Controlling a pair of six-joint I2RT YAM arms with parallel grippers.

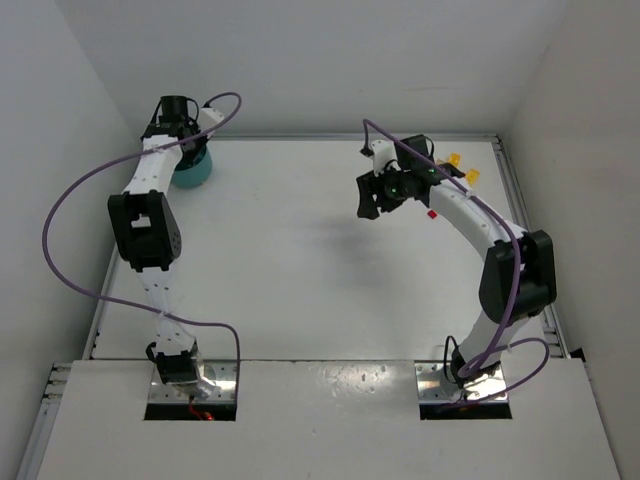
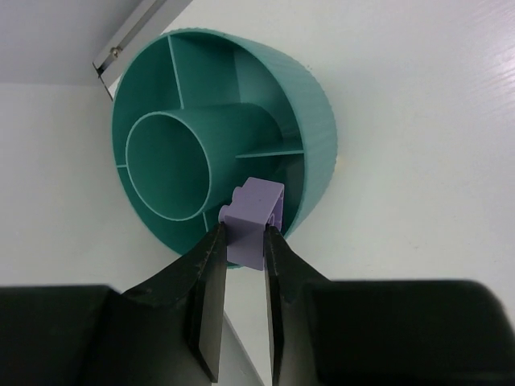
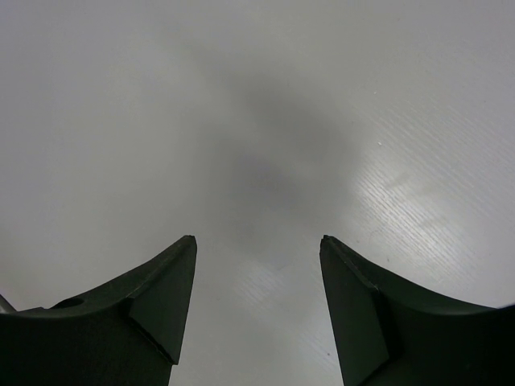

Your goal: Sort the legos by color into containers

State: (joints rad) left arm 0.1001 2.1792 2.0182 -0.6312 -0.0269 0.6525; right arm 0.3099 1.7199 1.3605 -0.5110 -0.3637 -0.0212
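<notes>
The teal bowl (image 2: 314,104) with inner dividers and a central ring fills the left wrist view; in the top view it (image 1: 193,170) sits at the far left corner, partly hidden by the left arm. My left gripper (image 2: 241,229) is shut on a purple lego (image 2: 253,213), held over the bowl's near rim. My right gripper (image 3: 257,241) is open and empty above bare table; in the top view it (image 1: 370,200) hovers right of centre. Two yellow legos (image 1: 455,159) (image 1: 473,176) and a red lego (image 1: 432,213) lie at the far right beside the right arm.
White walls enclose the table (image 1: 300,270) on three sides. A metal strip (image 2: 129,36) runs along the wall behind the bowl. Purple cables loop from both arms.
</notes>
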